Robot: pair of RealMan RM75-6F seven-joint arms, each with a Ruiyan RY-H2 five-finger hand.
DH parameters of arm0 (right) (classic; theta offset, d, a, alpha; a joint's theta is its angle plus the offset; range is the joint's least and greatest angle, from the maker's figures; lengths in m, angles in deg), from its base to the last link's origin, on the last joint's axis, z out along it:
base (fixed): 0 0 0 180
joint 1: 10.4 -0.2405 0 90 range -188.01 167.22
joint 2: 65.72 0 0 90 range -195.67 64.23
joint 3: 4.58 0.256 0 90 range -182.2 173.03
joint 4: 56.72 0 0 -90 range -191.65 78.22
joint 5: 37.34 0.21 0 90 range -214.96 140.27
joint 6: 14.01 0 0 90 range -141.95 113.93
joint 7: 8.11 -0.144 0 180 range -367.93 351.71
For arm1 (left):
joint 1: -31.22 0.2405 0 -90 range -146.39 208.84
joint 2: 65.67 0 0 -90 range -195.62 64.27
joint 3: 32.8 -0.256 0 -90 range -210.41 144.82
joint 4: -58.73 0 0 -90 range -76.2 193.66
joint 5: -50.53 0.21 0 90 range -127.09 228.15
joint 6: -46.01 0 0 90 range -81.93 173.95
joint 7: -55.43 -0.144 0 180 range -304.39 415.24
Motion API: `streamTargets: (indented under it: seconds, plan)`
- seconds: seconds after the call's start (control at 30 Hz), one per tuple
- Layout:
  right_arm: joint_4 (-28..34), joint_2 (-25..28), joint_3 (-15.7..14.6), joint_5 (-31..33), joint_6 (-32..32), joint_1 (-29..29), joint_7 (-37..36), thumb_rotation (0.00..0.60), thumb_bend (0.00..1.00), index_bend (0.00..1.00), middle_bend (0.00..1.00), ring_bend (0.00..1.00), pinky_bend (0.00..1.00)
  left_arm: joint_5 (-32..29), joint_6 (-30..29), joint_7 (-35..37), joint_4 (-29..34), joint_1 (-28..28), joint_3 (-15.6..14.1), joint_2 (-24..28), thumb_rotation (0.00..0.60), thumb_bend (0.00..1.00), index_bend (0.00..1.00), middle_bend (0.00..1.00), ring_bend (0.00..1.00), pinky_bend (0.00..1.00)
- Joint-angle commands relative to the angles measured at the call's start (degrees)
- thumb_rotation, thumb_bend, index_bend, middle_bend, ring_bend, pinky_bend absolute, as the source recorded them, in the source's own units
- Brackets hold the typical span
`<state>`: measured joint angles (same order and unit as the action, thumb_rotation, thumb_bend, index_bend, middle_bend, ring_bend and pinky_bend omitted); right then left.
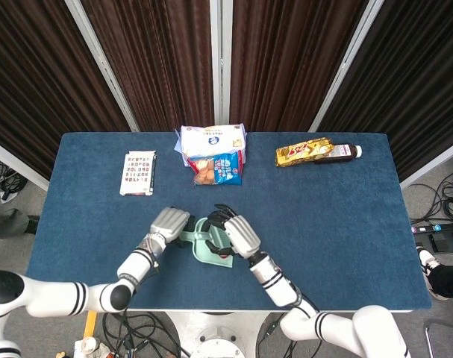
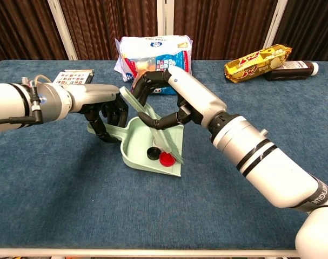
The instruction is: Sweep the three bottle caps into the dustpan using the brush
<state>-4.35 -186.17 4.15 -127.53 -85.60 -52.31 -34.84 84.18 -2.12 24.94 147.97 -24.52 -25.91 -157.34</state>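
Observation:
The pale green dustpan (image 2: 138, 157) (image 1: 209, 253) lies near the table's front middle, its handle gripped by my left hand (image 2: 107, 116) (image 1: 170, 224). My right hand (image 2: 172, 91) (image 1: 233, 233) holds the pale green brush (image 2: 152, 127), whose bristles reach down over the pan. In the chest view a black cap (image 2: 152, 154) and a red cap (image 2: 165, 159) lie inside the pan by the bristles. The white cap is hidden. In the head view my right hand covers part of the pan and most of the caps.
Snack bags (image 1: 213, 153) stand at the back middle. A yellow packet (image 1: 304, 151) and a dark bottle (image 1: 344, 152) lie back right, a printed card box (image 1: 139, 173) back left. Blue cloth covers the table (image 1: 338, 224).

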Motion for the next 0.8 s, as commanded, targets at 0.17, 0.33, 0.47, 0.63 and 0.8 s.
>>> streamTargets:
  seconds: [0.17, 0.33, 0.47, 0.63, 0.8]
  plan:
    - [-0.52, -0.86, 0.40, -0.21, -1.32, -0.03, -1.34, 0.600, 0.72, 0.74, 0.63, 0.29, 0.14, -1.80, 0.46, -0.28, -0.46, -1.49, 0.32, -0.48, 0.600, 0.35, 0.59, 0.56, 0.39, 0.28]
    - [1.83, 2.38, 0.28, -1.17, -3.15, 0.52, -1.25, 0.600, 0.72, 0.74, 0.63, 0.29, 0.14, -1.51, -0.38, 0.15, -0.66, -1.06, -0.59, -0.07, 0.600, 0.35, 0.58, 0.55, 0.39, 0.28]
    - [5.35, 8.03, -0.74, -1.86, -2.80, 1.24, 1.47, 0.600, 0.72, 0.74, 0.63, 0.29, 0.14, -0.88, -0.69, 0.92, -0.55, -0.54, -0.89, 0.52, 0.600, 0.35, 0.48, 0.48, 0.39, 0.29]
    - [10.60, 18.37, -2.84, -2.54, 0.53, 1.65, 6.78, 0.600, 0.72, 0.75, 0.63, 0.28, 0.14, -0.88, -0.25, 1.62, -0.26, -0.39, -1.02, 1.23, 0.600, 0.36, 0.32, 0.38, 0.35, 0.29]
    - [15.30, 28.71, -5.42, -2.63, 5.94, 1.53, 13.81, 0.600, 0.71, 0.73, 0.63, 0.26, 0.12, -1.18, 0.18, 1.92, 0.11, -0.58, -1.12, 1.58, 0.600, 0.32, 0.22, 0.28, 0.25, 0.30]
